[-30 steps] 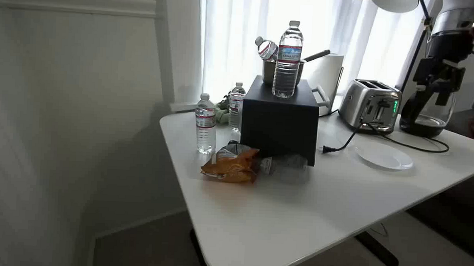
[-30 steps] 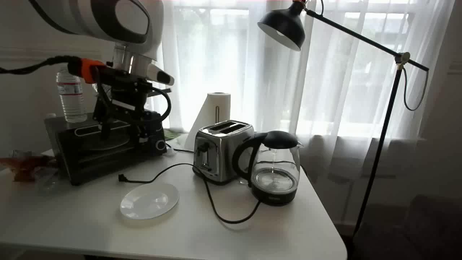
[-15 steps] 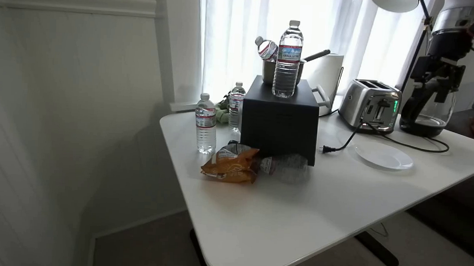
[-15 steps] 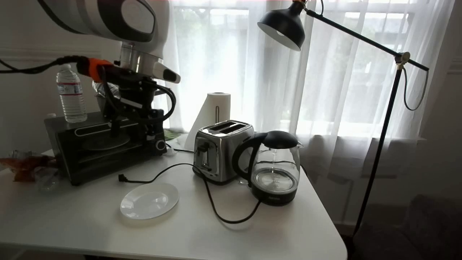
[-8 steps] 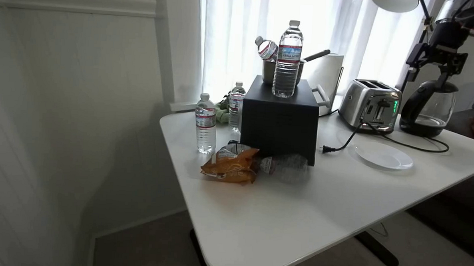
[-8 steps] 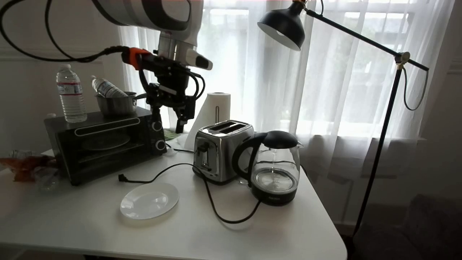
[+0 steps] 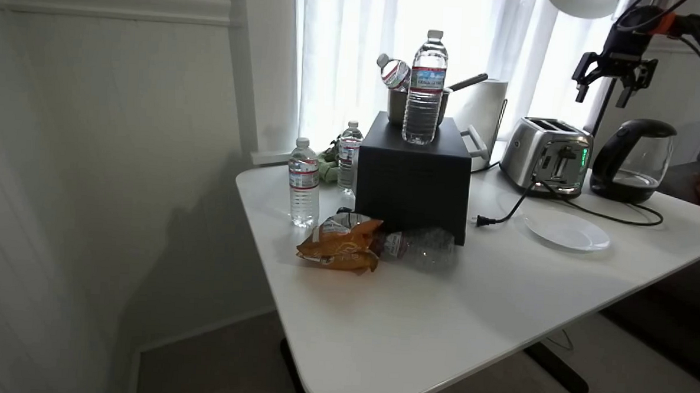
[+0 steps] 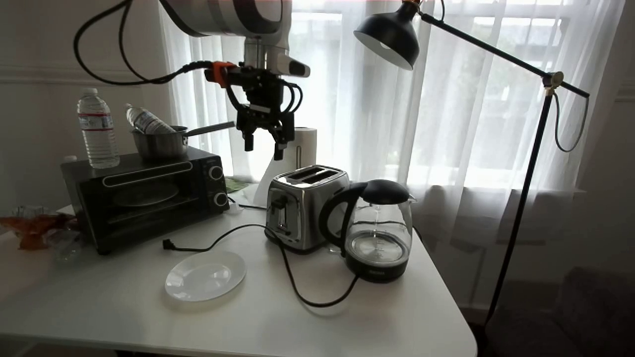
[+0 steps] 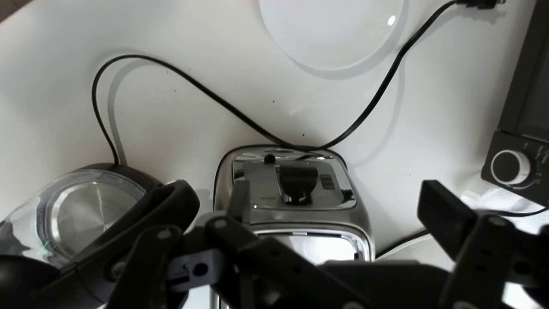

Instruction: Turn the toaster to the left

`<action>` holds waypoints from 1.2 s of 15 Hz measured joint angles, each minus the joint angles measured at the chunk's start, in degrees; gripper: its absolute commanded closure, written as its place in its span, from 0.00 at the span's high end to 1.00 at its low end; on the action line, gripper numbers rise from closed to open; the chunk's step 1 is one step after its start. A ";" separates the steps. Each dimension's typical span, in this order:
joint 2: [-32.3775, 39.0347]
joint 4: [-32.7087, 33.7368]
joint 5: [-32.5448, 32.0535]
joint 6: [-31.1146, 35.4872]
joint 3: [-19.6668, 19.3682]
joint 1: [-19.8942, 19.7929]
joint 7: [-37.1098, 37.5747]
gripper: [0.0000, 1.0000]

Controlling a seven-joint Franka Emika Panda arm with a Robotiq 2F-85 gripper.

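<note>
The silver toaster [image 7: 520,154] stands upright on the white table beside the kettle, and its lever end faces the plate side. It also shows in an exterior view [image 8: 310,210]. In the wrist view the toaster [image 9: 309,216] lies below the jaws, with part of its top hidden by the gripper. My gripper [image 7: 602,95] hangs in the air above the table, higher than the toaster's top, and touches nothing. In an exterior view the gripper [image 8: 264,148] appears up and left of the toaster. In the wrist view the gripper's fingers [image 9: 336,199] are wide apart with nothing held.
A glass kettle [image 8: 378,233] stands close beside the toaster. A black cord [image 8: 292,277] and a white plate [image 8: 206,276] lie in front. A black toaster oven [image 8: 144,198] bears a pot [image 8: 161,144] and a bottle [image 8: 96,131]. A paper towel roll [image 8: 305,148] stands behind.
My gripper has risen and moved away from the front of the toaster oven, closer to the toaster. Its fingers were apart half a second ago too. The toaster and kettle have not moved.
</note>
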 measured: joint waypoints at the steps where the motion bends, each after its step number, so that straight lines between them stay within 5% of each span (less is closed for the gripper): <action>1: 1.69 1.81 -1.01 0.25 0.05 0.09 0.71 1.00; 18: 22.21 19.86 -2.87 7.49 0.10 2.81 4.07 1.00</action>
